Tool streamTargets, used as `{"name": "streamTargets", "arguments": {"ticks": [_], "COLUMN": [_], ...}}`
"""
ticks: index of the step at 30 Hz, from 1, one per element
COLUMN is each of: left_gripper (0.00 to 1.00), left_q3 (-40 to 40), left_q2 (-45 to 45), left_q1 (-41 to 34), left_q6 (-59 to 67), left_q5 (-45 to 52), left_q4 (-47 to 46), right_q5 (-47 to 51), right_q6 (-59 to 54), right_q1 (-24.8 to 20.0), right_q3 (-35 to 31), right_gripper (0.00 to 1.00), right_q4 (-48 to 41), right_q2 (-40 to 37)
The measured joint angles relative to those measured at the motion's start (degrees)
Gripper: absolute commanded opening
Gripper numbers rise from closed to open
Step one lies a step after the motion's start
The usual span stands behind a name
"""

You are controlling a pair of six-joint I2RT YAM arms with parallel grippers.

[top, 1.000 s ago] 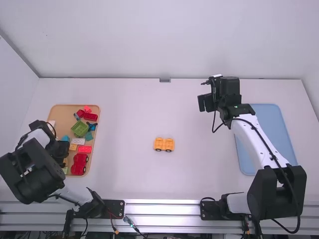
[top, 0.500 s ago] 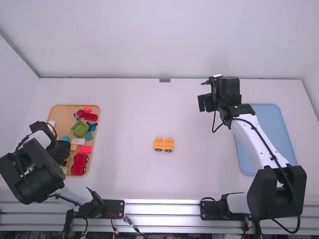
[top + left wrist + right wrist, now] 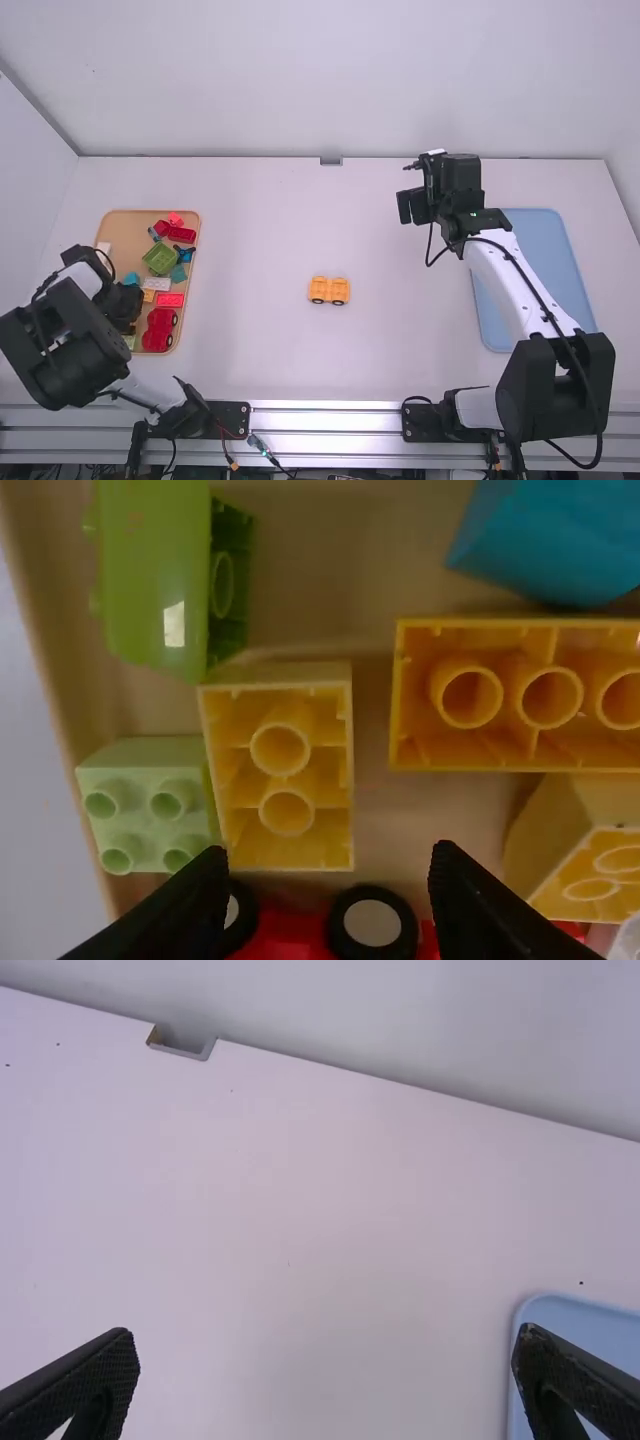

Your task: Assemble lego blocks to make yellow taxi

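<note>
Left gripper point(image 3: 125, 303) moved slightly, its fingers partly open near yellow 2-tube block point(image 3: 283, 780); right gripper point(image 3: 416, 207) was wide open.

A red car point(image 3: 160, 330) and a green block point(image 3: 160, 259) lie in a tan tray point(image 3: 125, 235). A blue tray point(image 3: 550, 250) lies well to its right.

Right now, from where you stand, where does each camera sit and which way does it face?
High view: above and behind, looking forward and down at the table; left arm and right arm show.
Left wrist view: on that arm, looking down into the tan tray; left gripper shows, partly open.
Right wrist view: on that arm, looking across the table toward the wall; right gripper shows, open.
Shared: high and right wrist views both show the blue tray.
</note>
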Motion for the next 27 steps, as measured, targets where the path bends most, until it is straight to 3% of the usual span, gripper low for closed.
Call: {"name": "streamTargets", "arguments": {"ticks": [27], "left_gripper": [0.52], "left_q3": [-2.4], "left_q2": [0.0], "left_q1": [0.0], "left_q6": [0.0], "left_q5": [-3.2], "left_q4": [5.5], "right_q5": [-1.8], "right_q6": [-0.1], "right_q1": [0.0], "right_q3": [0.0], "right_gripper": [0.99], "right_q4": [0.0], "right_q2": [0.0]}}
